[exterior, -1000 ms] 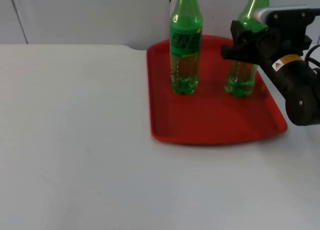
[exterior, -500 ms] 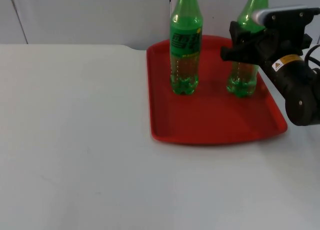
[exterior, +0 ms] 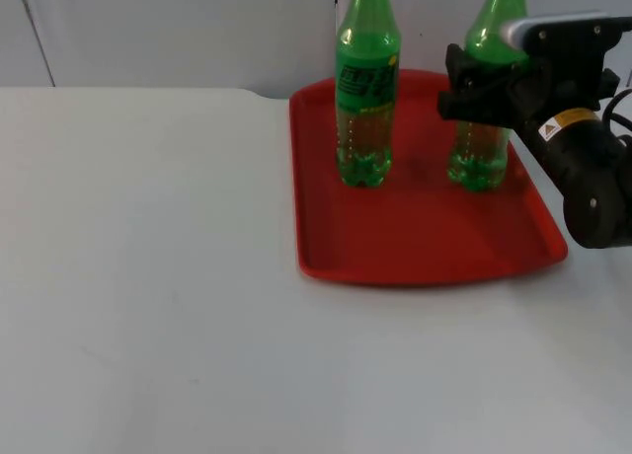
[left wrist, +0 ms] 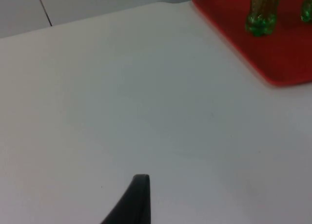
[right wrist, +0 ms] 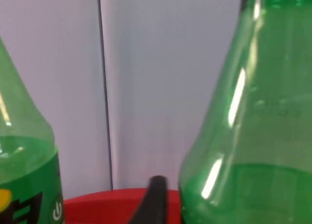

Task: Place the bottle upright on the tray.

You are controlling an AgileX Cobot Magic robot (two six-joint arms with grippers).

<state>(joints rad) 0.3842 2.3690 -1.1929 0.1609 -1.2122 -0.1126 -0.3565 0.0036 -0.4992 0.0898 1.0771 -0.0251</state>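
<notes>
Two green bottles stand upright on the red tray (exterior: 425, 239). The left bottle (exterior: 366, 89) carries a green label. The right bottle (exterior: 481, 160) stands between the fingers of my right gripper (exterior: 478, 85), which is open at mid-height around it. In the right wrist view a black fingertip (right wrist: 155, 196) stands a little apart from the right bottle (right wrist: 253, 136), with the labelled bottle (right wrist: 24, 180) on the other side and the tray rim (right wrist: 107, 207) beyond. My left gripper waits over bare table away from the tray (left wrist: 285, 63); one fingertip (left wrist: 134, 200) shows.
The grey partition wall (exterior: 178, 30) rises right behind the tray. The white table (exterior: 148, 276) spreads wide to the left and front of the tray. My right arm (exterior: 588, 168) hangs over the tray's right edge.
The right gripper's visible finger has spread slightly leftward off the right bottle. The bottle's base has settled a touch to the right on the tray. The labelled bottle has not moved.
</notes>
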